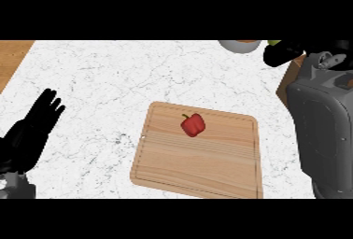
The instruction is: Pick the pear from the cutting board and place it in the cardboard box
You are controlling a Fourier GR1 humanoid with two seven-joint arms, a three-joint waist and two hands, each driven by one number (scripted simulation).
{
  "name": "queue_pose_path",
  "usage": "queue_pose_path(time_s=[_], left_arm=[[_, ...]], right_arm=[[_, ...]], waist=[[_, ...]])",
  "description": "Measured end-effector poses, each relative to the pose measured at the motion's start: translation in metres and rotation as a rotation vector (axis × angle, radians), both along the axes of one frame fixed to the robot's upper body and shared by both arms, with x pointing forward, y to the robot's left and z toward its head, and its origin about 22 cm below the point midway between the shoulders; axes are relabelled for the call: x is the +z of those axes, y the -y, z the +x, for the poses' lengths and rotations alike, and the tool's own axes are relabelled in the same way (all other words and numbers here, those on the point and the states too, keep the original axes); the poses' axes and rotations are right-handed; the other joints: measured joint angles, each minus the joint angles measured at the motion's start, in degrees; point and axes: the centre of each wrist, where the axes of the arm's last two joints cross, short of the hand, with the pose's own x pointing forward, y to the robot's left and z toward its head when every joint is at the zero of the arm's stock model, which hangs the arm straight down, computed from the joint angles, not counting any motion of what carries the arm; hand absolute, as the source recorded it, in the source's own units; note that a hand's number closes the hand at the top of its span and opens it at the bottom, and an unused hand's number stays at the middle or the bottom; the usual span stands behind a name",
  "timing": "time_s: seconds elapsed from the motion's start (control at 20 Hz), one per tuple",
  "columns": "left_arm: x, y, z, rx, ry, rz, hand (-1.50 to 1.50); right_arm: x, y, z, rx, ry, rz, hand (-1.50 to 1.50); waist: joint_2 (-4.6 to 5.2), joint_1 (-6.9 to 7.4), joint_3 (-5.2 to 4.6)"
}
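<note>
The pick looks done and the placing is what remains: the cutting board (200, 163) carries only a red pepper (193, 125) at its far side, with no pear on it. My right hand (283, 53) is at the far right, its fingers curled shut round something. A sliver of yellow-green at its far edge I take to be the pear (273, 43), though most of it is hidden. Just near of that hand, a brown edge peeks out from behind my grey right forearm (321, 130). I judge it to be the cardboard box (282, 86), but the arm covers almost all of it, so I cannot tell where its opening lies or whether the pear is over it. What is left, as I read it, is to bring the fruit above the opening and uncurl. A pale bowl (241, 45) sits just left of my right hand at the far edge, so room on that side is tight. The worktop (103, 84) between the board and my left hand (34, 130) is open marble. That hand rests at the left edge, fingers straight and up, holding nothing
</note>
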Motion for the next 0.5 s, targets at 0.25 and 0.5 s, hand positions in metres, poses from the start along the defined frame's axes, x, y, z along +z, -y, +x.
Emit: queue_pose_path(time_s=[0.25,0.5], left_arm=[[0.005,-0.002,-0.005,-0.001,0.004,-0.004,0.00],[0.007,-0.002,-0.002,-0.003,0.001,0.000,0.00]], right_arm=[[0.000,0.033,0.012,-0.033,-0.043,-0.028,1.50],[-0.019,0.068,0.021,-0.027,-0.033,-0.029,1.50]], waist=[[0.05,0.12,0.03],[0.12,0.15,0.02]])
